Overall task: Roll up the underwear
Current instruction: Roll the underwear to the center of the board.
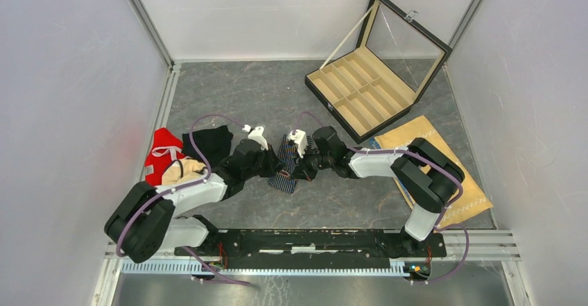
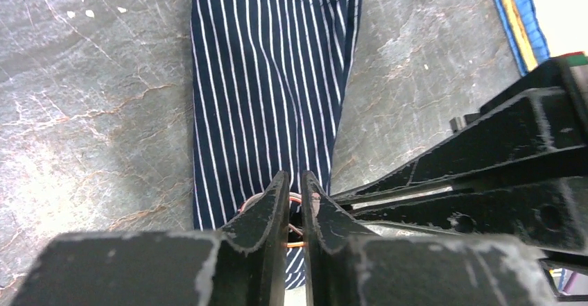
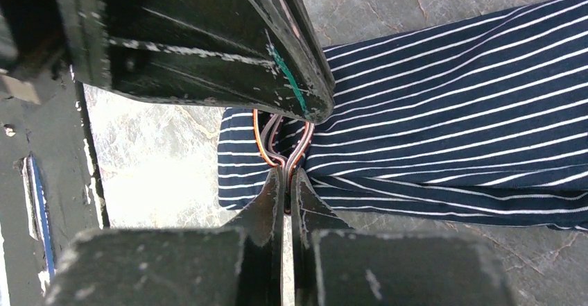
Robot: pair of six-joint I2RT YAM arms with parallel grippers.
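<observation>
Navy striped underwear (image 1: 284, 171) lies flat in the middle of the grey surface (image 1: 229, 91), folded into a long narrow strip between the two arms. The right end effector (image 3: 286, 177) is clenched on the near end of the strip, with orange-pink trim bunched at its tips. The left end effector (image 2: 295, 184) is almost closed on that same trimmed end, a thin gap between the fingers with trim in it (reads as a light pinch, not a hard clamp). Both sets of tips meet at one end, nearly touching, probably so the end can be turned over and rolled along the strip's length. No turns of fabric are visible, so I judge the roll to be at its very start. Black underwear (image 1: 208, 143) sits well apart at the left, against a red garment (image 1: 163, 153), likely waiting its turn. Risk: an uneven pull skews the strip.
</observation>
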